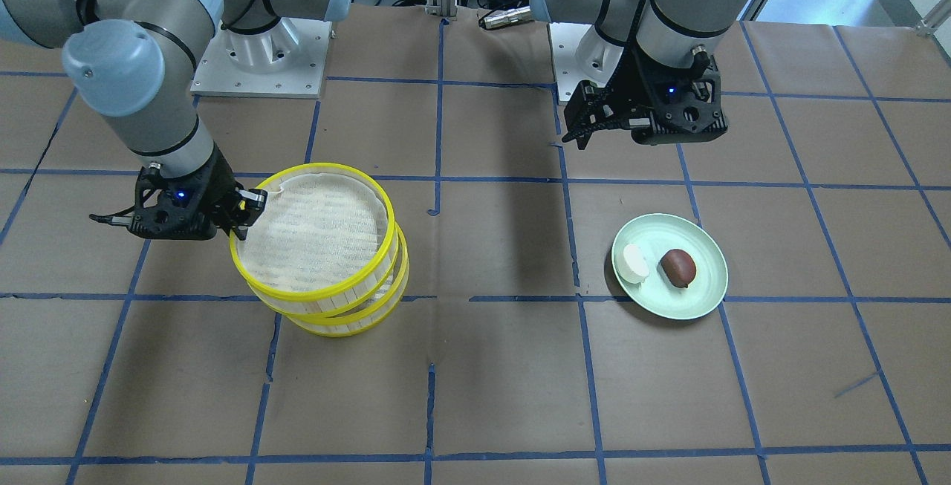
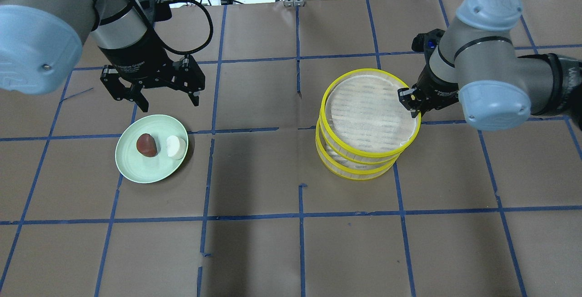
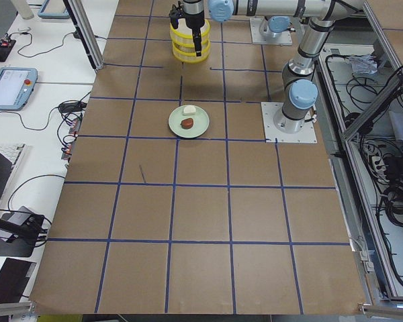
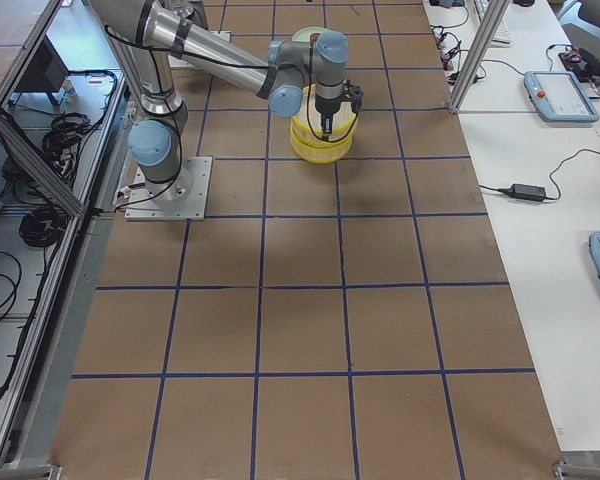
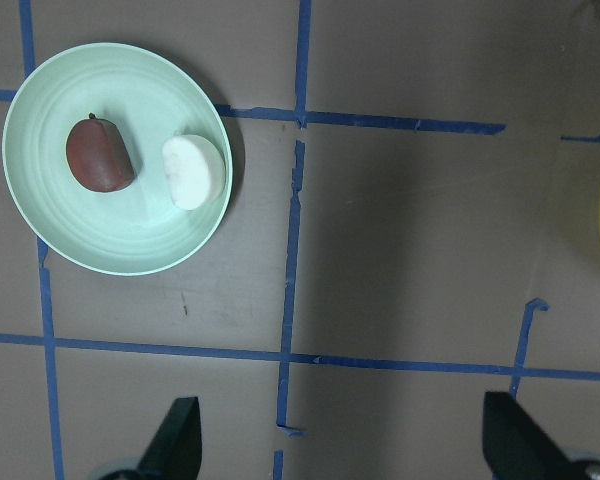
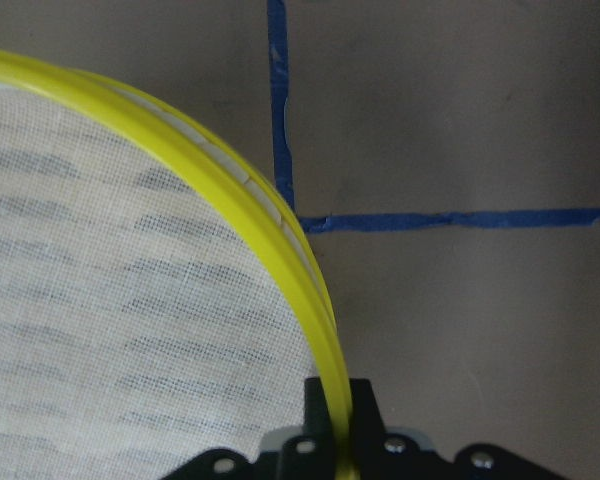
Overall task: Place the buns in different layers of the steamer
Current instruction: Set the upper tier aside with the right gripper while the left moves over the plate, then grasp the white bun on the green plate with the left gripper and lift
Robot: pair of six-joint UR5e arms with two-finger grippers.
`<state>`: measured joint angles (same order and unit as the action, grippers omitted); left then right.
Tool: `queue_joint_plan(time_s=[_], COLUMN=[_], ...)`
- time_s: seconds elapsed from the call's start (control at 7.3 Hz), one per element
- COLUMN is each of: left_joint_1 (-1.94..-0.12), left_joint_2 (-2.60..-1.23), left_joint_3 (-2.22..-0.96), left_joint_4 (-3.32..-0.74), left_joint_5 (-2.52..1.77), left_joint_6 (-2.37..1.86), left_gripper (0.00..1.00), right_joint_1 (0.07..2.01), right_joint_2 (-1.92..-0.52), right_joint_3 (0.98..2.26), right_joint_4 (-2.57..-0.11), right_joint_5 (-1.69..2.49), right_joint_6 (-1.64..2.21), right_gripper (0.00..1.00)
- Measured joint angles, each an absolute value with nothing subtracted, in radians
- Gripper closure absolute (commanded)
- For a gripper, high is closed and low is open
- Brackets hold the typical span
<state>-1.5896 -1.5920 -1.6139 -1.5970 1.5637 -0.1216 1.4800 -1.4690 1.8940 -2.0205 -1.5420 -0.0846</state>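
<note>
Two yellow-rimmed steamer layers are stacked. My right gripper (image 1: pixel 242 221) (image 2: pixel 411 104) is shut on the rim of the upper layer (image 1: pixel 388 219) (image 2: pixel 323 106), which sits askew and tilted over the lower layer (image 1: pixel 356 321) (image 2: pixel 359 172). I cannot tell if the layers touch. The right wrist view shows the rim (image 6: pixel 280 235) pinched in the jaws. Both layers hold nothing. The white bun (image 1: pixel 634 263) (image 2: pixel 176 147) (image 5: pixel 195 172) and the reddish-brown bun (image 1: pixel 678 267) (image 2: pixel 147 145) (image 5: pixel 98 155) lie side by side on a plate. My left gripper (image 2: pixel 169 103) (image 5: pixel 340 430) is open and empty, above the table beside the plate.
The pale green plate (image 1: pixel 698 307) (image 2: pixel 136 169) (image 5: pixel 110 250) lies on the brown paper table marked with a blue tape grid. The two arm bases (image 1: pixel 260 54) stand at the robot's edge. Bare table lies between the plate and the steamer.
</note>
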Motion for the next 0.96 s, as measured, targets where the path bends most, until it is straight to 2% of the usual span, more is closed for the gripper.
queue_joint_plan(time_s=[0.27,0.68,0.82,0.96], left_joint_1=[-1.481,-1.376,-1.369,-1.363], left_joint_2=[-1.667,-1.767,-1.788,-1.801], left_joint_3=[-1.675,-1.843,-1.890,-1.912], left_joint_4=[-1.466,-1.196,-1.123,-1.090], left_joint_5=[1.566,1.539,1.510,1.496], left_joint_6=[-0.057,0.005,0.014,0.029], left_gripper=[0.00,0.00,0.01,0.07], right_joint_1=[1.426,1.258,1.207,1.156], right_joint_2=[-1.480,-1.477,-1.469,-1.462], right_joint_3=[1.820,1.806,1.807,1.808], right_joint_4=[-1.927,-1.912,-1.918,-1.921], right_joint_5=[-1.552,-1.592,-1.598,-1.598], right_joint_6=[-0.162,-0.401,-0.467,-0.525], right_gripper=[0.91,0.91,0.92,0.92])
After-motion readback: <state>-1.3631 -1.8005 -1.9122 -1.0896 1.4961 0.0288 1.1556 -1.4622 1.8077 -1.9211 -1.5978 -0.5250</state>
